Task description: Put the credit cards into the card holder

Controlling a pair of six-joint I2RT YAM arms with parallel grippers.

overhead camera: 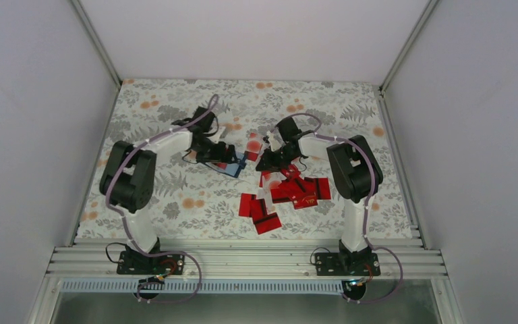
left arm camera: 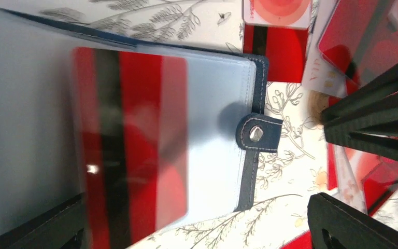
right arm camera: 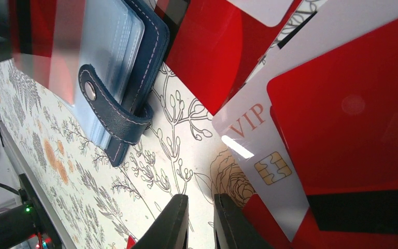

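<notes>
The dark navy-blue, stitched, wallet-like card holder [overhead camera: 236, 166] lay on the floral-print tablecloth [overhead camera: 175, 202] approx. mid-table, just left of the loose cards. It lay open. A clear, glossy plastic sleeve [left arm camera: 215, 104] faced up, and a red card [left arm camera: 134, 129] w/ a dark stripe sat inside that sleeve, blurred in the left wrist view. A short navy strap [left arm camera: 258, 134] w/ pale stitching and a round metal snap folded over the sleeve edge.

The left gripper [overhead camera: 221, 156] hung right over the holder. Its black fingers stood wide apart, at opposite bottom corners of its own wrist view, and gripped nothing. Whether they touched the holder couldn't be told.

The right gripper [right arm camera: 201, 224] was low over the cloth just right of the holder. Its two black fingers were nearly together w/ only a slim gap, and nothing was seen btwn them. Beside it lay a white, glossy VIP card [right arm camera: 259, 150] w/ gold lettering and a gold chip, partly under a red one.

The remaining thin, flat, red rectangular credit cards [overhead camera: 290, 192] lay scattered and overlapping, right of the holder and nearer than it. Some had dark stripes. A small clump [overhead camera: 260, 214] of them sat nearer still, towards the arm bases.
</notes>
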